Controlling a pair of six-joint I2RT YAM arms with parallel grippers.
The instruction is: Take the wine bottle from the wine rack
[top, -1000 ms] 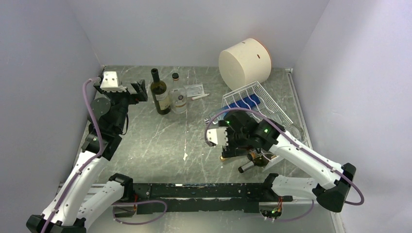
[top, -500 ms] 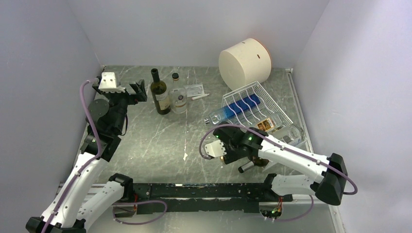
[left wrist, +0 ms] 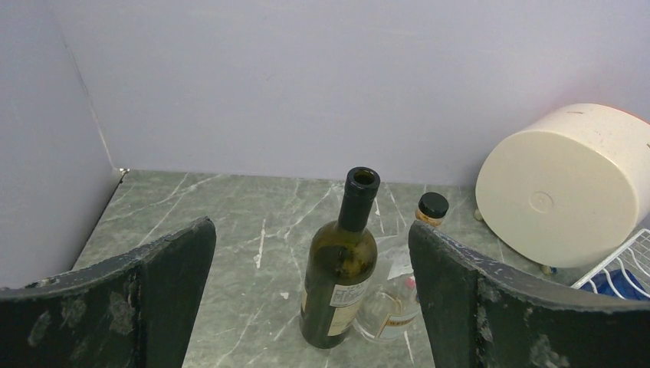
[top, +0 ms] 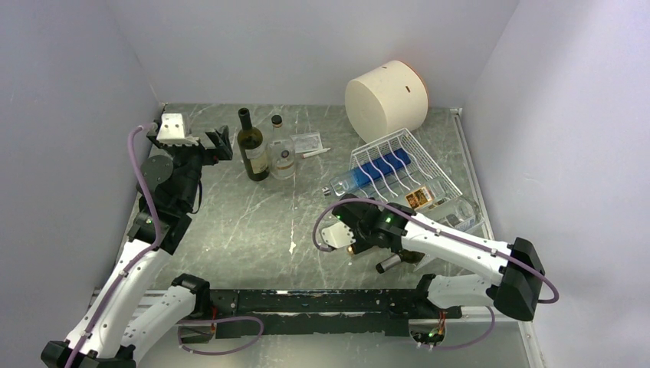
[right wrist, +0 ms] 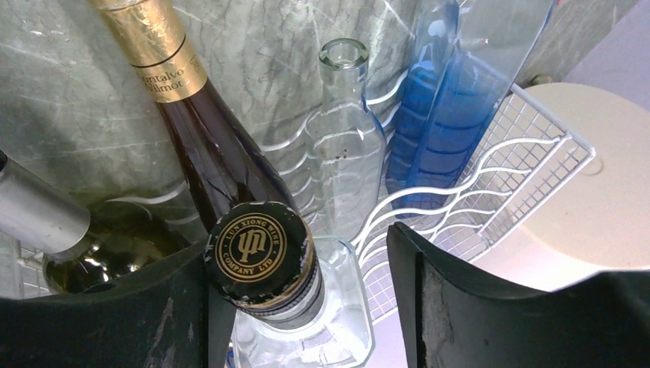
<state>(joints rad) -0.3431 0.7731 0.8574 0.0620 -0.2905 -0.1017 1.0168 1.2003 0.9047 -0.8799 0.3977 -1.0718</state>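
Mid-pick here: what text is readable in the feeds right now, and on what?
"LUN XIONG WINE COMPANY LTD": black cap nearest the right wrist camera.
"ontalvo" over what looks like "Wilmor", first letters cut off: gold foil on the dark bottle.
Label on the upright green bottle: too small to read.

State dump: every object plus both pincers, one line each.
green wine bottle: upright on table, uncapped
clear flask bottle: upright beside it, capped
cream cylinder: on its side
wine rack: loaded, bottles lying down
blue bottle: lying in rack
clear bottle: lying in rack, uncapped
gold-foil bottle: lying in rack, foil on
black-capped bottle: lying in rack, capped
left pincer: open, empty
right pincer: open, straddling the black cap, not clamped
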